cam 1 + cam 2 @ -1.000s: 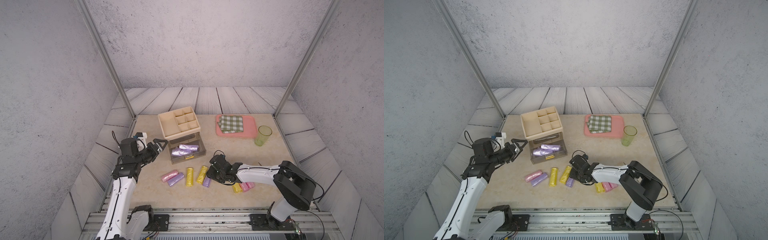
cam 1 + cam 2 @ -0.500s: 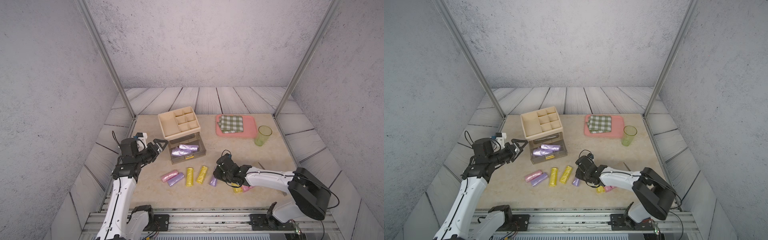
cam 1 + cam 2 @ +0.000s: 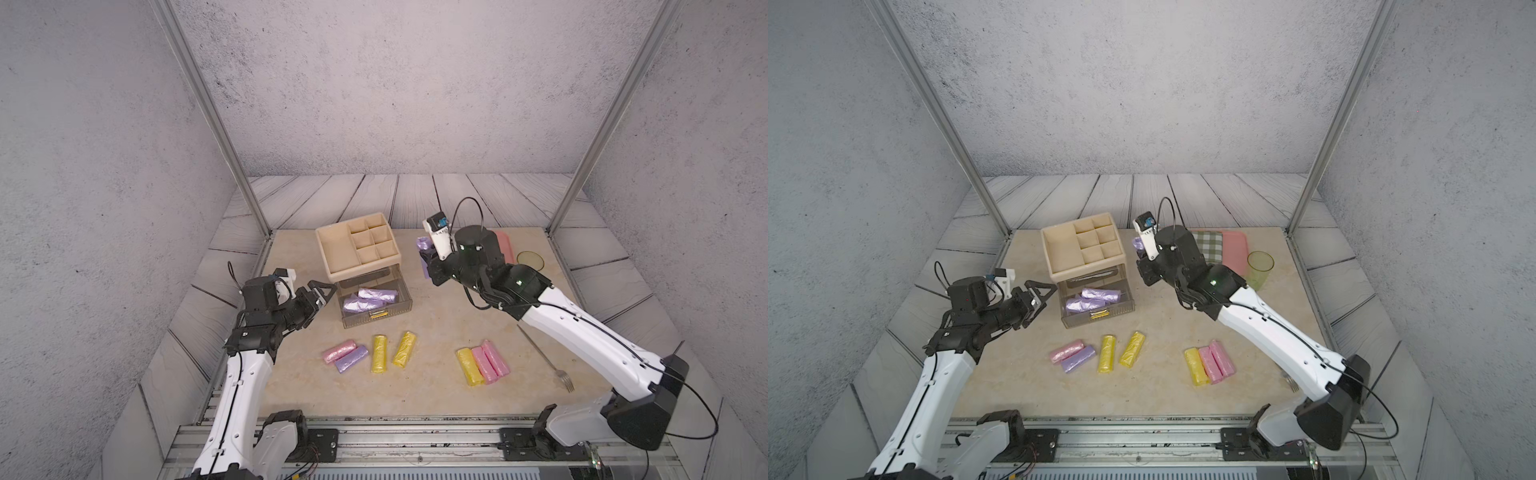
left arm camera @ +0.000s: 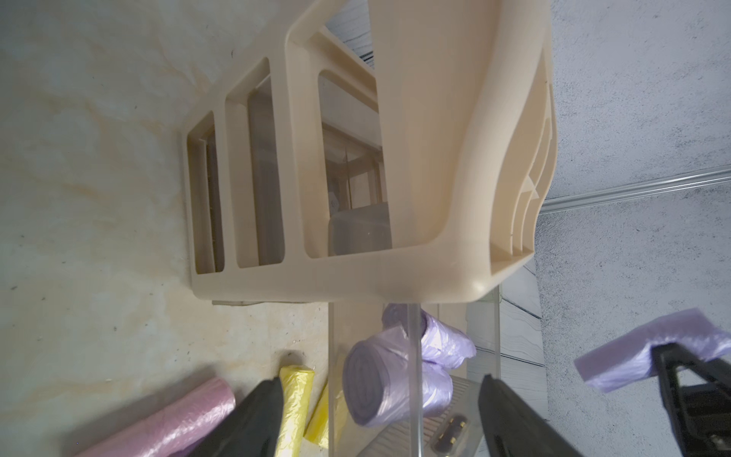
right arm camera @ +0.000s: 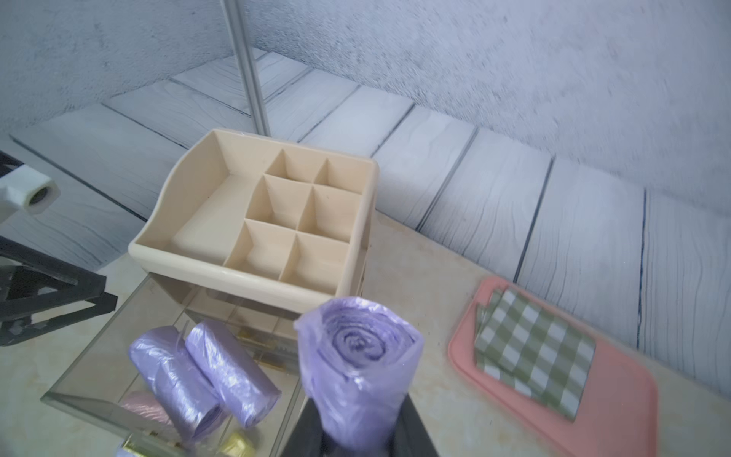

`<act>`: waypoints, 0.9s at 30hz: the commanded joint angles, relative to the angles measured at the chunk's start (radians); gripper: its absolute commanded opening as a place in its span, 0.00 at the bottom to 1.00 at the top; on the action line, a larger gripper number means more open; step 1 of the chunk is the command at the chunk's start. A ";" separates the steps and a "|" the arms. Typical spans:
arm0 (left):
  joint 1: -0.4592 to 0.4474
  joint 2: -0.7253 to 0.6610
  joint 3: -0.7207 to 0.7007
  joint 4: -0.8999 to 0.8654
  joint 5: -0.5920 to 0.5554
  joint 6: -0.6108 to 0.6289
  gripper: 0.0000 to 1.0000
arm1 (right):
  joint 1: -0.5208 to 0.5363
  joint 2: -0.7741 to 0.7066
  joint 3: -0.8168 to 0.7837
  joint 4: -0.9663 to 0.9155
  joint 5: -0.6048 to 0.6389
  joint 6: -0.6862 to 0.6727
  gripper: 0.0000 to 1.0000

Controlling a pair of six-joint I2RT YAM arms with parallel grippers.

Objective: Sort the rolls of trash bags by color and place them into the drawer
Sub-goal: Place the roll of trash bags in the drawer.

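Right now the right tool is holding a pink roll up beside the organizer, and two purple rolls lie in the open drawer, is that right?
Not quite. The roll in the right tool is purple, not pink; the right wrist view shows it clearly. The rest holds: it is up beside the organizer, and two purple rolls lie in the open drawer.

Purple roll (image 5: pixel 358 356) base hidden in R gripper (image 5: pixel 358 405); pink tray (image 3: pixel 504 245) mostly behind R arm; fork (image 3: pixel 1291 384) plainly visible.
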 commanded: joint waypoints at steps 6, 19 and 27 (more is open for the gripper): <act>0.009 -0.034 0.024 -0.087 -0.026 0.056 0.84 | 0.049 0.236 0.254 -0.153 -0.198 -0.473 0.27; 0.008 -0.102 -0.038 -0.110 -0.011 0.026 0.83 | 0.162 0.465 0.440 -0.277 -0.088 -0.662 0.29; 0.007 -0.132 -0.074 -0.105 -0.009 0.001 0.81 | 0.162 0.459 0.387 -0.231 0.005 -0.678 0.44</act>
